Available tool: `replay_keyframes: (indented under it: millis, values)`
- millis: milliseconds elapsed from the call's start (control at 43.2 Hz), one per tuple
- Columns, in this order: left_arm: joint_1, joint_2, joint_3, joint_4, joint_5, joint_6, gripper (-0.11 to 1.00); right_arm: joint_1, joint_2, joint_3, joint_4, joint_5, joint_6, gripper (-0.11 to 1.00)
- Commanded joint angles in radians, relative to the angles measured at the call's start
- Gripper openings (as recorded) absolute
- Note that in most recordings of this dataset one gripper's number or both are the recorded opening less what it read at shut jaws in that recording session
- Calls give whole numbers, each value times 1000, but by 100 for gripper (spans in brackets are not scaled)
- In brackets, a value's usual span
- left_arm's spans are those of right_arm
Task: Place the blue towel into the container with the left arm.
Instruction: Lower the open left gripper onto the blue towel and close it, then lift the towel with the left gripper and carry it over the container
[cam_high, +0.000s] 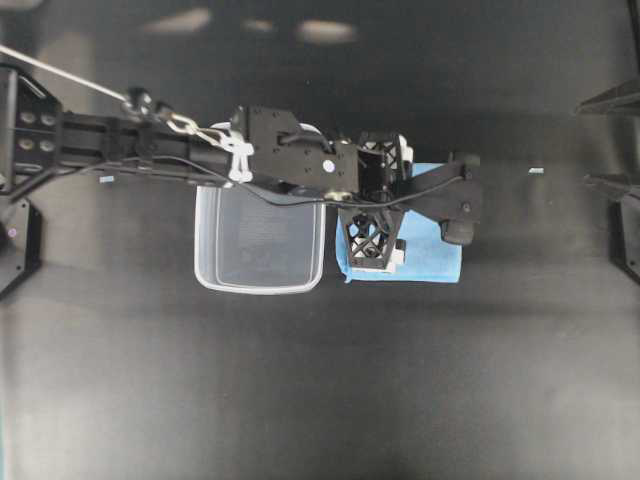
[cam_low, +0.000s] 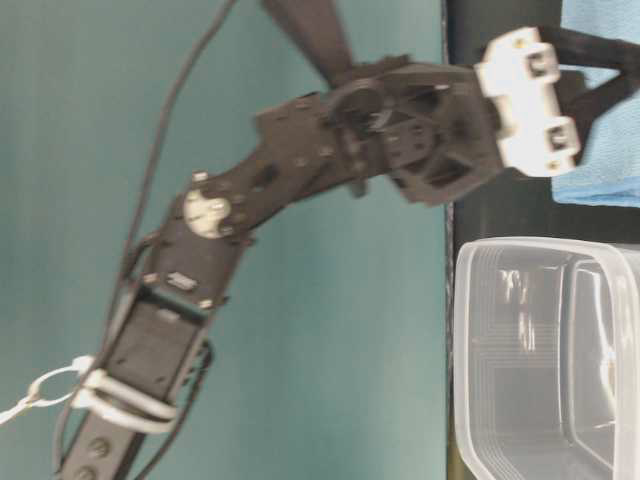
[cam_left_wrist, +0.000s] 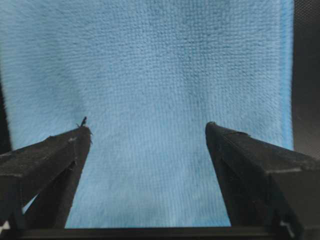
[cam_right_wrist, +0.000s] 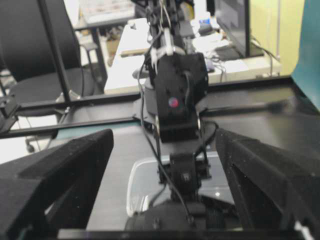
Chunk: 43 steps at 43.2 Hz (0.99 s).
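The blue towel (cam_high: 425, 250) lies flat on the black table, just right of the container (cam_high: 260, 250), a clear empty tub. My left arm (cam_high: 150, 140) reaches over the tub's far edge. Its left gripper (cam_high: 372, 200) points down over the towel's right part. In the left wrist view the towel (cam_left_wrist: 165, 65) fills the frame and the left gripper (cam_left_wrist: 146, 129) is open, its black fingers (cam_left_wrist: 235, 150) spread just over the cloth with nothing between them. The right gripper (cam_right_wrist: 164, 137) is open and empty, at the overhead view's right edge (cam_high: 585, 143).
The tub (cam_low: 550, 350) stands close beside the towel (cam_low: 605, 155) with a narrow strip of table between them. The left arm's cables and white tie (cam_high: 238, 150) hang over the tub's far rim. Arm bases sit at the table's left and right edges.
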Motion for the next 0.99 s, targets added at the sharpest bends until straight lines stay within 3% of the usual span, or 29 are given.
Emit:
replay_keyframes:
  millis: [0,139,231,555,717,972]
  values:
    - [-8,15,-9,3,-12,0,88,2,6,-5,3,-5,2,79]
    - [-11,29,6,3,-12,-18,86,2,6,-5,3,-8,2,79]
    - [-12,28,20,3,-17,-18,79,2,6,-5,3,-9,2,79]
    - [-23,-28,-8,3,-14,2,7,2,6,-5,3,-11,2,77]
    - [-29,-115,-46,3,32,2,6,2,5,-5,3,-12,3,77]
    - [-28,-327,-40,3,219,-2,6,2,6,-5,3,-12,3,77]
